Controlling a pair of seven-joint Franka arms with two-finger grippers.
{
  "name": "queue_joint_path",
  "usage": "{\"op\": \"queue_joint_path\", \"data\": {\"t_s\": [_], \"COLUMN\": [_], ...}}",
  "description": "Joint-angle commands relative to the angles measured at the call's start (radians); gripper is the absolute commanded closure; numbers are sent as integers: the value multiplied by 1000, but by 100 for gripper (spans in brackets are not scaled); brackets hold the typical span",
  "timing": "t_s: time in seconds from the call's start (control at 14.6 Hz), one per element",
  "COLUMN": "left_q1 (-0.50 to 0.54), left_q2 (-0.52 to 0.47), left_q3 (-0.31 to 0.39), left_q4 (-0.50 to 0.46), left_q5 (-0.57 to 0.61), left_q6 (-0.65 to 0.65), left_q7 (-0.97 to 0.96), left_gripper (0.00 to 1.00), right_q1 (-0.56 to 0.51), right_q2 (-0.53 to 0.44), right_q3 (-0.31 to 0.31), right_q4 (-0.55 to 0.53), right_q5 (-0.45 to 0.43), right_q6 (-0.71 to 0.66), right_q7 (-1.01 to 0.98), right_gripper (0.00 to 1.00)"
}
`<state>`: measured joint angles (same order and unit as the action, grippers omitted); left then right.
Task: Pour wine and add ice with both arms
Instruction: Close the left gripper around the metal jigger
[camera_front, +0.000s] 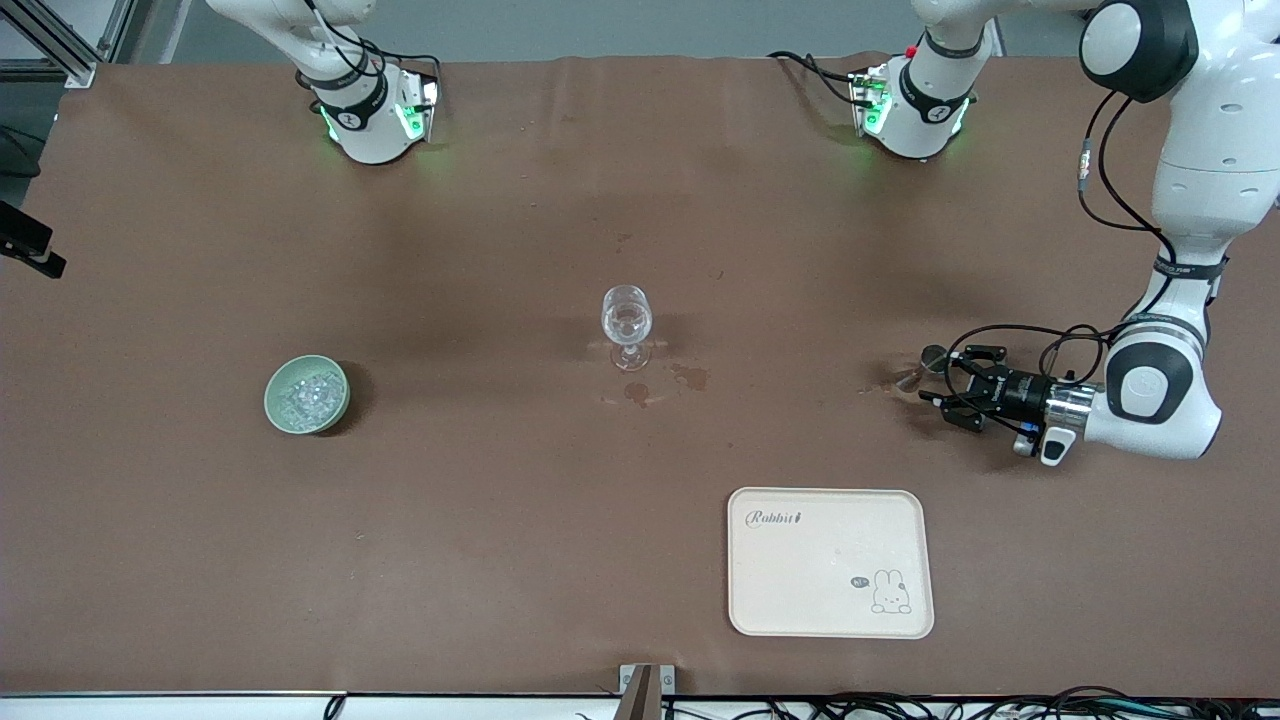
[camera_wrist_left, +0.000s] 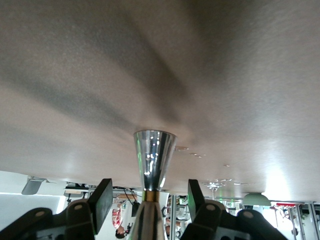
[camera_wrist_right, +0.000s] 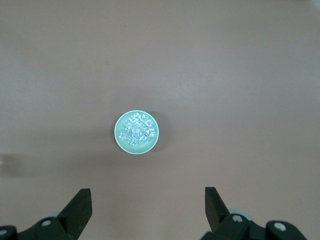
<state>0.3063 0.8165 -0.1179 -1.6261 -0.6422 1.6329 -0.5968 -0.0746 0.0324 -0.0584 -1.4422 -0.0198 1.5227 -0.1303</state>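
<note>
A small shiny metal measuring cup (camera_front: 935, 357) (camera_wrist_left: 154, 152) with a gold band at its waist stands on the brown table toward the left arm's end. My left gripper (camera_front: 945, 383) (camera_wrist_left: 150, 192) lies low and level around it, open, with a gap on each side of the cup. The clear stemmed glass (camera_front: 627, 325) stands mid-table. The ice (camera_front: 308, 395) (camera_wrist_right: 137, 130) is heaped in a pale green bowl (camera_front: 283, 418) toward the right arm's end. My right gripper (camera_wrist_right: 147, 210) hangs open high over that bowl, mostly out of the front view. No wine shows.
A cream tray (camera_front: 830, 600) with a rabbit print lies nearer the front camera than the left gripper. Dark wet stains (camera_front: 640, 392) mark the table just in front of the glass. The two arm bases (camera_front: 370, 120) (camera_front: 915, 110) stand along the table's back edge.
</note>
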Motion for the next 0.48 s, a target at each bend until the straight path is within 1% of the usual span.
{"op": "queue_joint_path", "data": {"t_s": [0.0,0.27,0.41], "left_q1": [7,7,5], "left_q2": [0,0,1], "left_q3": [-2,-6,-6], "left_q4": [-15,-15,-15], "left_q5": [-20,-25,-49], "left_q6": [-8,-16,-30], "left_q7": [32,32,32], "left_gripper": [35,44,48], "right_q1": [-19,-31,-33], "right_q2": [-14,-14,-14], "right_q3": [11,11,11], "right_q4": [-23,-23,-23], "right_q5": [11,11,11], "right_q6": [11,24,25], "right_q7": [-2,-2,-2], "right_gripper": [0,0,0]}}
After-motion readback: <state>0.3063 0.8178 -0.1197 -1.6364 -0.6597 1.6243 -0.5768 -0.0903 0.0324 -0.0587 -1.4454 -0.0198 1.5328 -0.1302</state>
